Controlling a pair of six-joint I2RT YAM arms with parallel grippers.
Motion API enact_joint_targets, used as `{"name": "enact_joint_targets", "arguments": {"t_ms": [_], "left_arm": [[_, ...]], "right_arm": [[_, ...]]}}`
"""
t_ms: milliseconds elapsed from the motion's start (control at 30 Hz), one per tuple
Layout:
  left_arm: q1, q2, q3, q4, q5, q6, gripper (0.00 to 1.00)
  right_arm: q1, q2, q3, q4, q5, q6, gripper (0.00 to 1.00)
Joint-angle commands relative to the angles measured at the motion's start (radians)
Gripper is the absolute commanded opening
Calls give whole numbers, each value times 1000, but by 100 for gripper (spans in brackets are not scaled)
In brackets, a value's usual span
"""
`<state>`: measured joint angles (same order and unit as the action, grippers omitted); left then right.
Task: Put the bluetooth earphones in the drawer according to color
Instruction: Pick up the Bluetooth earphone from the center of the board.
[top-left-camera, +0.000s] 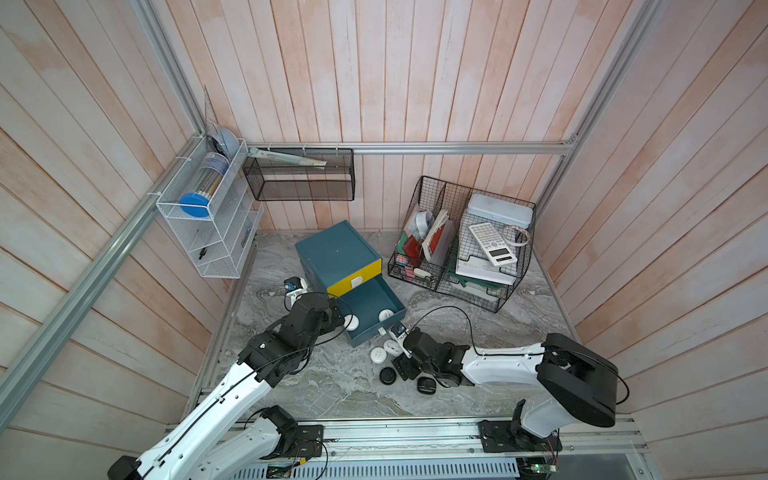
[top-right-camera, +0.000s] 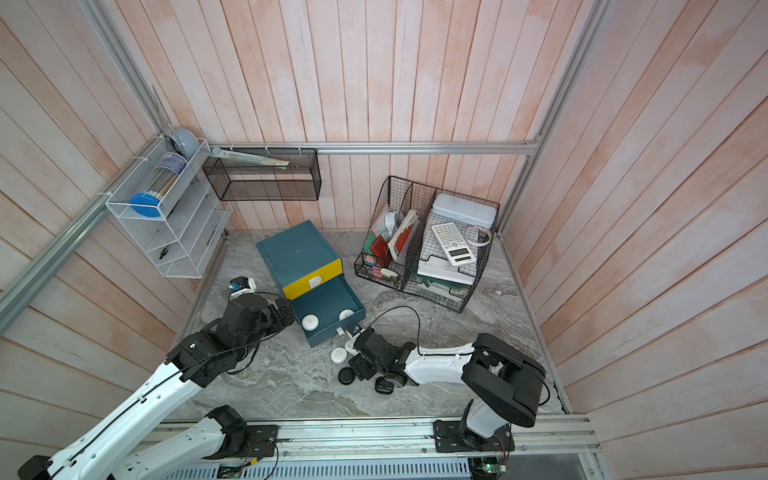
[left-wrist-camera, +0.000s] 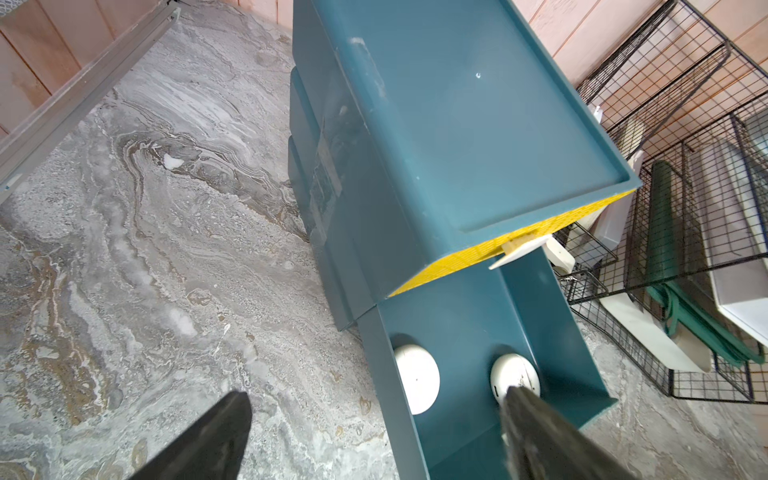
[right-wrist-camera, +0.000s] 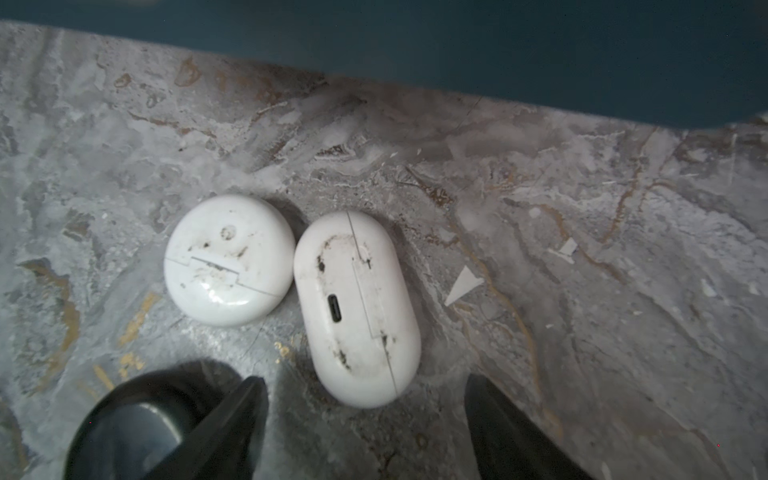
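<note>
Item: teal chest of drawers (top-left-camera: 336, 249), standing on the grey marble tabletop (top-left-camera: 332, 399) beside the black wire organiser (top-left-camera: 457, 270); yellow-fronted top drawer (top-left-camera: 355, 282) shut; teal drawer (top-left-camera: 372, 301) beneath it pulled out.

Contents of the teal drawer: first white earphone case (left-wrist-camera: 417, 380) against one side wall; second white earphone case (left-wrist-camera: 515, 372) nearer the opposite wall.

Left gripper (left-wrist-camera: 377, 398): jaws wide apart and empty, straddling that side wall; one fingertip (left-wrist-camera: 523, 415) over the second white earphone case, the other over bare marble outside the drawer.

On the tabletop, just in front of the open drawer: round white earphone case (right-wrist-camera: 227, 259) and oblong white earphone case (right-wrist-camera: 356, 307), side by side and apparently touching; the oblong one lies charging port up.

Right gripper (right-wrist-camera: 365, 381): jaws apart, gripping nothing; the near end of the oblong white earphone case lies between the fingertips, with a gap on either side.

Black earphone case (right-wrist-camera: 133, 428): just beside one finger of the right gripper; another black case (top-left-camera: 426, 385) lies close by the right arm in a top view.
</note>
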<state>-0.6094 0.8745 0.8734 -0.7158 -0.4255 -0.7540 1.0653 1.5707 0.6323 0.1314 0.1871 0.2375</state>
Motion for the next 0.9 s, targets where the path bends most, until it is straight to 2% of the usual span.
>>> {"name": "enact_joint_targets", "arguments": {"t_ms": [0,333,467,633,867], "left_arm": [[11,-12,-17,-1,9,-10,100],[28,-9,-28,13,28,-7,100],[29,-4,-25,15,28,-6,100],[31,-5,-25,16,29,-5,100],[33,-7,-23,13,32,-5,100]], "right_arm": [[-3,55,29,36,44,-27,83],[-3,92,51,43,28,-59,82],[-3,107,57,34,30,-63,69],[-2,91,44,29,27,-57,62],[-2,34,2,12,4,-25,46]]}}
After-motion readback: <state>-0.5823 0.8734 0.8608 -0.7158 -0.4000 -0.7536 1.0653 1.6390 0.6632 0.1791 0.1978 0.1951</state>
